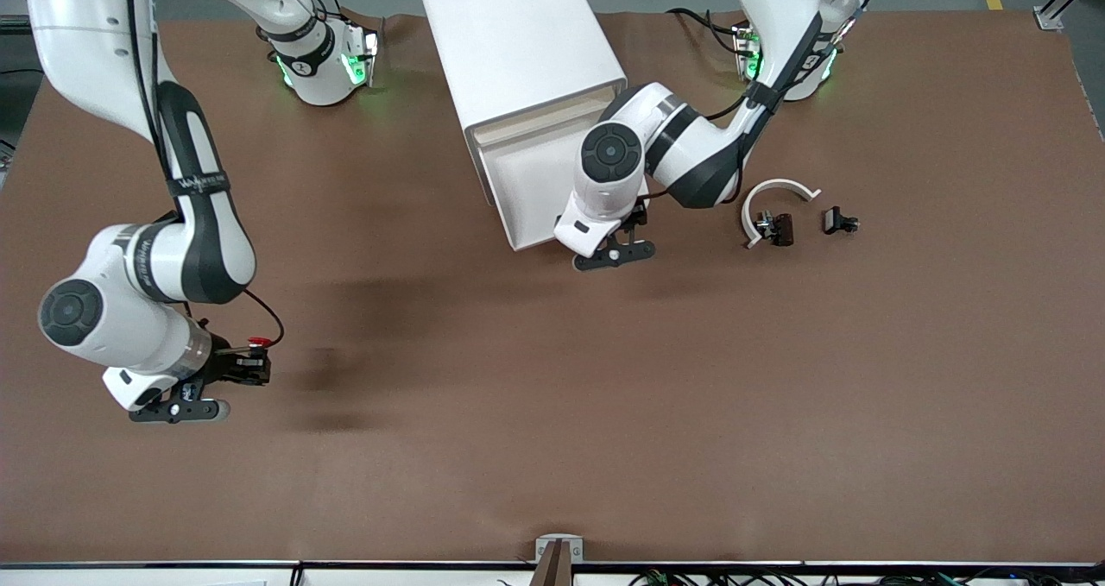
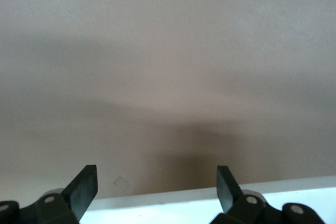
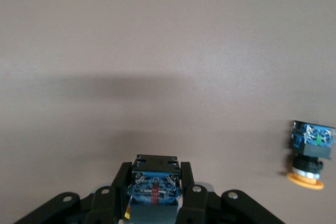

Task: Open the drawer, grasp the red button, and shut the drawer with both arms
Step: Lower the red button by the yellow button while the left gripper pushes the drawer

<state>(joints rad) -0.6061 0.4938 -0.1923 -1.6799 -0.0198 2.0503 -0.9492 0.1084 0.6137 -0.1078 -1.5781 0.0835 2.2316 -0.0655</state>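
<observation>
Cabinet [image 1: 518, 42], white and boxy, standing on the brown surface [image 1: 552, 448] between the two arm bases. Drawer [image 1: 527, 185] drawn out from it toward the front camera, pale floor showing, one corner covered by the left arm. Cannot tell whether anything lies inside.

Left tool [image 1: 615, 254] low over the surface, just beside the drawer's outer edge, released, fingers [image 2: 84, 187] spread wide with nothing between them. In the left wrist view, only bare brown surface and a white strip next to the fingers.

Right tool [image 1: 250, 370] over the surface toward the right arm's end, well apart from the cabinet, clenched on the button [image 1: 256, 342]. Red cap just visible in the front view; in the right wrist view, the button's [image 3: 155, 184] black-and-blue body pinched between the two fingers [image 3: 186, 177].

A second button [image 3: 310, 153], yellow-capped, lying on its side on the surface near the right tool, apart from it.

Toward the left arm's end: a white curved piece [image 1: 777, 191] on the surface, a small dark part [image 1: 775, 228] touching its open side, another small dark part [image 1: 839, 221] just beside.
</observation>
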